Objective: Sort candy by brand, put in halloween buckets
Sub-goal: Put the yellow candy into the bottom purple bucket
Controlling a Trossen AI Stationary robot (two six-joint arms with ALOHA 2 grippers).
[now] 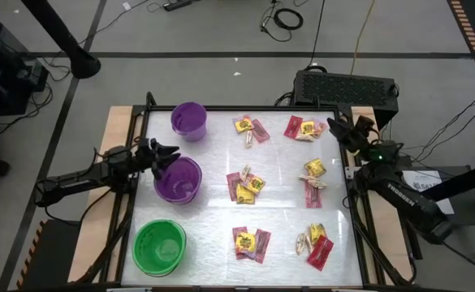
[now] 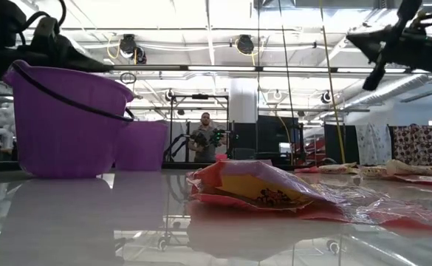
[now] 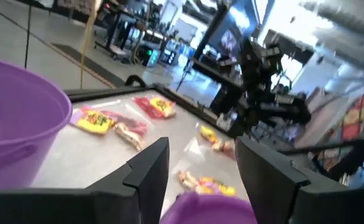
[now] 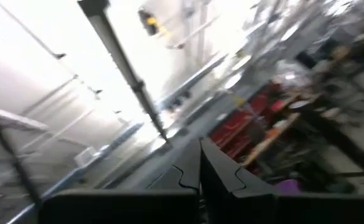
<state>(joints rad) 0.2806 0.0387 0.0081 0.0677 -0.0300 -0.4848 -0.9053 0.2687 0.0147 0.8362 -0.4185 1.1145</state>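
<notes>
Three halloween buckets stand along the table's left side: a small purple one at the far end, a wider purple one in the middle and a green one near the front. The candy lies in several small heaps of yellow, pink-red and tan pieces across the middle and right. My left gripper is open and level just above the wider purple bucket's left rim, with nothing between its fingers. My right gripper is shut and empty, tipped upward at the table's far right edge.
A black frame borders the table. A dark box sits behind the far right corner. The glossy tabletop is bare between the buckets and the candy. In the low view a person stands far off in the room.
</notes>
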